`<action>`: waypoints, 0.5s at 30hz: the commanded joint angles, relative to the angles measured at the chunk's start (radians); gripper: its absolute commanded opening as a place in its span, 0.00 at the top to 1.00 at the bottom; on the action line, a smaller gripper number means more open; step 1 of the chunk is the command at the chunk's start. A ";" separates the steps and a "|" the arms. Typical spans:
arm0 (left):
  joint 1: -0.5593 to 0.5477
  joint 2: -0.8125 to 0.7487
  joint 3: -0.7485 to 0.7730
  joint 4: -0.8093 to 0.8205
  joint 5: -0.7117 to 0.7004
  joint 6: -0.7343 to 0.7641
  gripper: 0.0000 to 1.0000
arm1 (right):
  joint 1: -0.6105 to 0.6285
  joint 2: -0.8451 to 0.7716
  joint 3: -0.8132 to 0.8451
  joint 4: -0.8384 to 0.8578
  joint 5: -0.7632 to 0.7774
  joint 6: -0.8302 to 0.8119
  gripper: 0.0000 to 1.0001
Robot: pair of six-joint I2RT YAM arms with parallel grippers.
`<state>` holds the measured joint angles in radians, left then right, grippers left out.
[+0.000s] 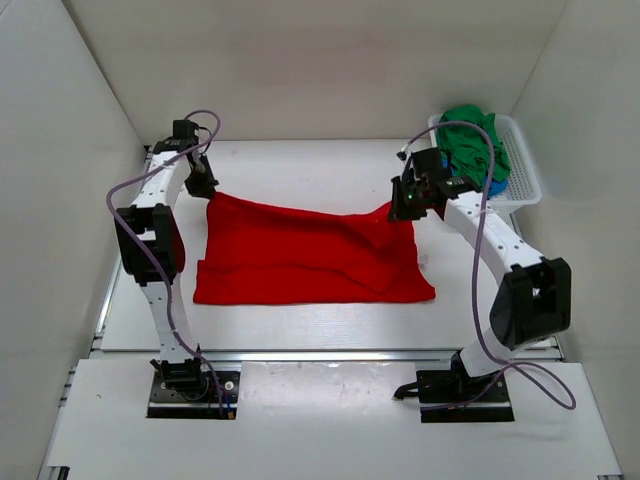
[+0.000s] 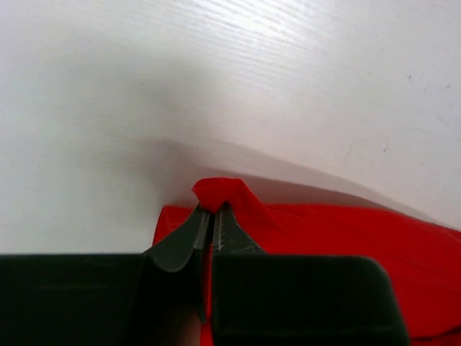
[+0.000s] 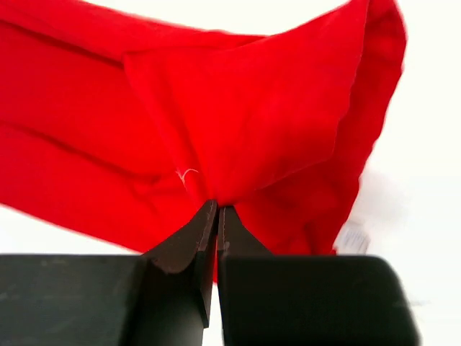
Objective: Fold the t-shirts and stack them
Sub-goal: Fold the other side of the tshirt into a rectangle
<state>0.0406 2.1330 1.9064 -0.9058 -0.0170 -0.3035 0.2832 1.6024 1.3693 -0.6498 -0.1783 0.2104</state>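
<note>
The red t-shirt [image 1: 310,255] lies spread across the middle of the table, its far edge lifted at both corners. My left gripper [image 1: 203,188] is shut on the far left corner; in the left wrist view [image 2: 214,209] a red fold [image 2: 220,191] sticks out past the fingertips. My right gripper [image 1: 402,210] is shut on the far right corner; in the right wrist view [image 3: 217,207] the red cloth [image 3: 252,122] hangs from the closed jaws. The green t-shirt [image 1: 472,140] sits bunched in the white basket [image 1: 522,170] at the back right, with a bit of blue t-shirt [image 1: 496,186] beside it.
White walls close in the table on the left, back and right. The basket stands against the right wall just behind my right arm. Bare white tabletop [image 1: 300,165] lies behind the red shirt and in front of it.
</note>
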 commanded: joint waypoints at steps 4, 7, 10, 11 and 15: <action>-0.010 -0.134 -0.200 0.097 -0.021 0.058 1.00 | 0.034 -0.185 -0.116 0.010 -0.003 0.049 1.00; -0.015 -0.188 -0.312 0.140 -0.037 0.070 1.00 | 0.045 -0.231 -0.165 -0.004 -0.006 0.069 1.00; -0.011 -0.231 -0.383 0.163 -0.044 0.078 1.00 | 0.047 -0.277 -0.206 -0.004 -0.015 0.078 1.00; -0.011 -0.248 -0.407 0.163 -0.043 0.076 1.00 | 0.039 -0.288 -0.228 0.007 -0.016 0.081 1.00; -0.013 -0.303 -0.490 0.173 -0.058 0.073 1.00 | 0.022 -0.332 -0.292 0.009 -0.041 0.083 1.00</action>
<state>0.0341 1.9377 1.4525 -0.7769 -0.0460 -0.2420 0.3206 1.3155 1.1049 -0.6613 -0.1963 0.2775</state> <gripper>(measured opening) 0.112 0.007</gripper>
